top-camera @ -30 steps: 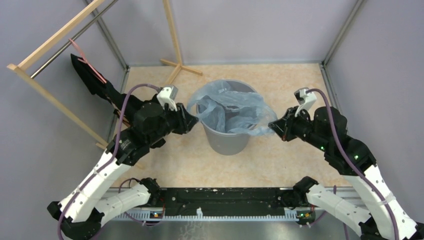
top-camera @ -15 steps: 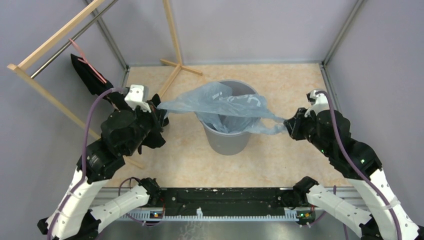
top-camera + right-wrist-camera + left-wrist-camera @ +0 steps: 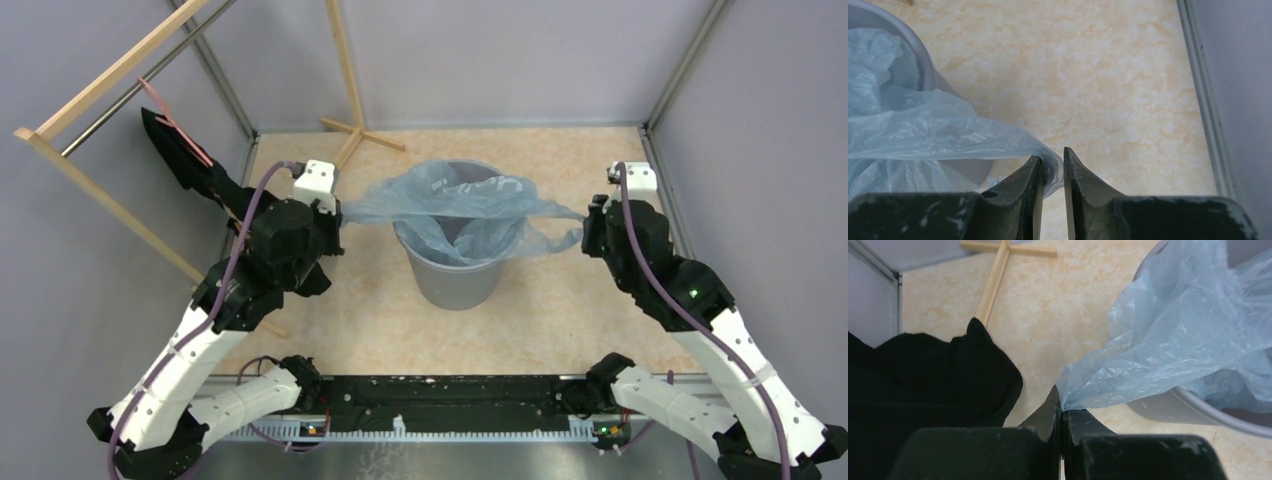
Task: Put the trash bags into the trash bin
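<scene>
Seen from my remote station, the trash bin (image 3: 452, 285) stood mid-table between the two arms. The trash bag (image 3: 455, 195) was drawn out left to right across its mouth, the middle sagging inside and both ends reaching out past the rim. To the left of the bin, the left gripper (image 3: 1061, 402) was clamped tight on one corner of the film, with the black cloth (image 3: 923, 375) close on its outer side. To the right, the right gripper (image 3: 1052, 159) had its jaws a little apart with the bag's other end lying between them; I could not tell whether it gripped. I judged the coming move turned on that left-right line: each end lay outward of the bin, the two arms about equally near. Farther back, the bin's far rim showed grey above the film.
</scene>
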### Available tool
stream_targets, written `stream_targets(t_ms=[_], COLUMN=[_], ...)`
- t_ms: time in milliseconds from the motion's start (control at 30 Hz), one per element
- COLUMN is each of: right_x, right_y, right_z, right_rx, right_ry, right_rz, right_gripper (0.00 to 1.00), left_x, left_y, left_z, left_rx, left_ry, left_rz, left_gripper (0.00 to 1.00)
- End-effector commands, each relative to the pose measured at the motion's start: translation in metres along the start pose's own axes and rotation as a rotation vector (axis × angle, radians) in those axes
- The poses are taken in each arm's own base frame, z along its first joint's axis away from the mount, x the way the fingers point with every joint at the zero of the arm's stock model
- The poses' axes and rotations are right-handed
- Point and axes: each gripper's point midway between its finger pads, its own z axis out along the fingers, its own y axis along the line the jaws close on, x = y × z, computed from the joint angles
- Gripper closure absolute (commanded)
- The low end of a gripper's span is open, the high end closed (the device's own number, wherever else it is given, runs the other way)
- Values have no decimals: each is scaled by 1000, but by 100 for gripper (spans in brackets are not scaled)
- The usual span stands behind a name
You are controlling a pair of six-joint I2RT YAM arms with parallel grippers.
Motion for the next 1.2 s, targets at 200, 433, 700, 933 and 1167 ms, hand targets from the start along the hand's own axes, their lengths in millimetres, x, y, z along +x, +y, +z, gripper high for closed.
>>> stream_targets(t_ms=[200, 433, 700, 933, 1167], right_x=[-34, -17, 0, -8, -18], right_y=[22, 37, 84, 115, 113], right_z=[2, -51, -86, -62, -33], right_rx=[-89, -299, -603, -709, -619], right_ry=[-5, 65, 130, 72, 11], right_rz=[-117, 107, 438, 748, 851], right_gripper=[62, 13, 5, 11, 63], left_x=[-69, -80, -85, -88, -89], left_y=[-30, -31, -35, -35, -35], left_z=[-18, -29, -30, -32, -36], left_rx=[200, 229, 247, 252, 256], left_ry=[-214, -261, -278, -278, -274], left_rz=[5, -22, -25, -34, -49], left_gripper=[100, 100, 100, 100, 100])
